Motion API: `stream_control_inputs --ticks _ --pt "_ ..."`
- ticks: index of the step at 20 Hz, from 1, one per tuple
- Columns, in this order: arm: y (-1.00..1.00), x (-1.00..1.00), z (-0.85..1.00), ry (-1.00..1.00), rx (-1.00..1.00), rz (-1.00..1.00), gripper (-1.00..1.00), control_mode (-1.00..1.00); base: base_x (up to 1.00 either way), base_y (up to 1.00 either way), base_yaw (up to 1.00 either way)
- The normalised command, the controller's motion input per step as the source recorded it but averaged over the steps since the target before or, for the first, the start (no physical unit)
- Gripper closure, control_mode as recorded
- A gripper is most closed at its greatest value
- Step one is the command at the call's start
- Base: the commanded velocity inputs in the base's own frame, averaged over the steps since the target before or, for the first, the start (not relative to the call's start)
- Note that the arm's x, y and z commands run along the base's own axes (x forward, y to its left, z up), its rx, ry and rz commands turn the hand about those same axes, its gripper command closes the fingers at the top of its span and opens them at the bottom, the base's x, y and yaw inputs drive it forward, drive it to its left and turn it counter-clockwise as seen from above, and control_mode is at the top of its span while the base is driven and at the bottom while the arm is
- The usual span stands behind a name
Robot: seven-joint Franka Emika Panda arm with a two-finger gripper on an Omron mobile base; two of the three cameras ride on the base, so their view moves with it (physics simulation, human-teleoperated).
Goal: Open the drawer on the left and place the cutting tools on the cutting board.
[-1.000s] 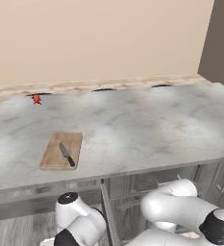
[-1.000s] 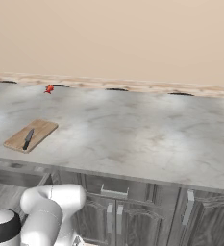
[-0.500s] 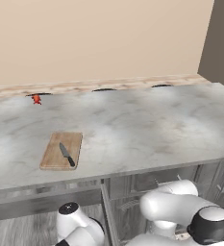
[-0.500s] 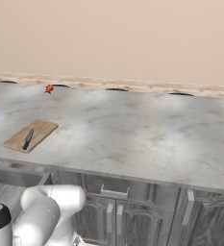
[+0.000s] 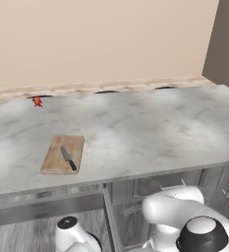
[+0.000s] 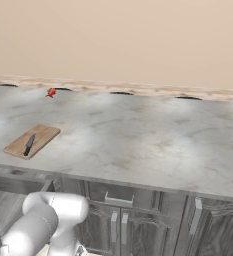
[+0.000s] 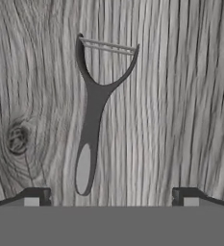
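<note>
Below the hand camera, the gripper (image 7: 111,196) is spread to its full width, its two dark fingertips (image 7: 36,194) standing far apart with nothing between them. Just beyond them lies a dark Y-shaped peeler (image 7: 95,108), flat on grey wood-grain that looks like the floor of the drawer (image 7: 180,96). The peeler's handle points toward the fingertips and its forked head with the thin blade bar points away; the handle end sits nearer the one fingertip than the other, and neither touches it.

From the base cameras, the robot's white arm bends low in front of the cabinets, under the edge of the counter (image 5: 150,128). The drawer's opening itself is hard to make out there.

Farther back, on the grey marbled counter, the cutting board (image 5: 54,160) lies flat near the front edge, toward the left. A small knife (image 5: 68,158) with a black handle and grey blade rests on it, lying diagonally and wholly within the board's outline; the right base view shows the same board and knife from the other side.

Farthest off, close to the wall at the counter's back left, sits a tiny red object (image 5: 37,101), well apart from the board.
</note>
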Motion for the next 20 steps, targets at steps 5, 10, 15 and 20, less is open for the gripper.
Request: stream_control_inputs --ticks 5,10,15,20 --pt "0.15 0.05 -0.18 0.01 0.00 -0.05 -1.00 -1.00 0.00 0.00 0.00" --pt "0.00 0.18 -0.14 0.01 -0.01 -0.05 -1.00 -1.00 0.00 0.00 0.00" --pt "0.00 0.13 -0.21 0.01 -0.03 -0.03 -1.00 -1.00 0.00 0.00 0.00" --pt "0.16 0.13 -0.24 0.01 -0.01 -0.02 -1.00 -1.00 0.00 0.00 0.00"
